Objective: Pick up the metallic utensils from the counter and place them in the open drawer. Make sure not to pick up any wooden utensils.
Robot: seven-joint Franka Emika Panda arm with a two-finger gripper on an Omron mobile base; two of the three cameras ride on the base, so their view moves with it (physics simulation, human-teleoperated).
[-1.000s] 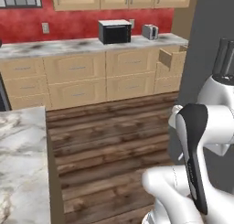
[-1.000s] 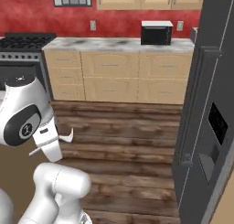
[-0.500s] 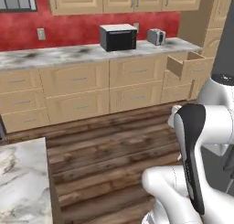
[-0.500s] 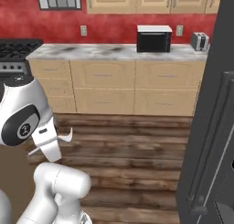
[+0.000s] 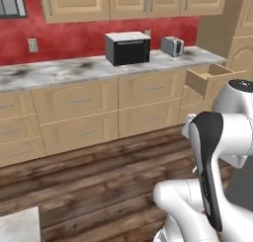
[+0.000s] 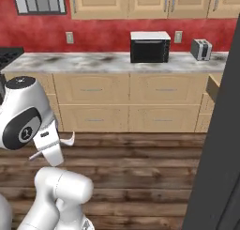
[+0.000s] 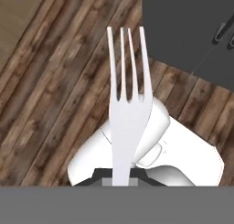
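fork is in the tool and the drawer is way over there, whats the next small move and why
Probably keep carrying the fork toward the open drawer. The hand view shows it upright in the tool over wooden floor, and the drawer sits across the room at the counter's right end.

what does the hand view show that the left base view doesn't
The hand view alone has a pale silvery fork, tines pointing away, rising from the gripper at the bottom edge; the fingertips themselves are hidden, and a dark panel sits upper right. The left base view alone has the open drawer, the counter, a microwave and a toaster. Both share the wooden plank floor.
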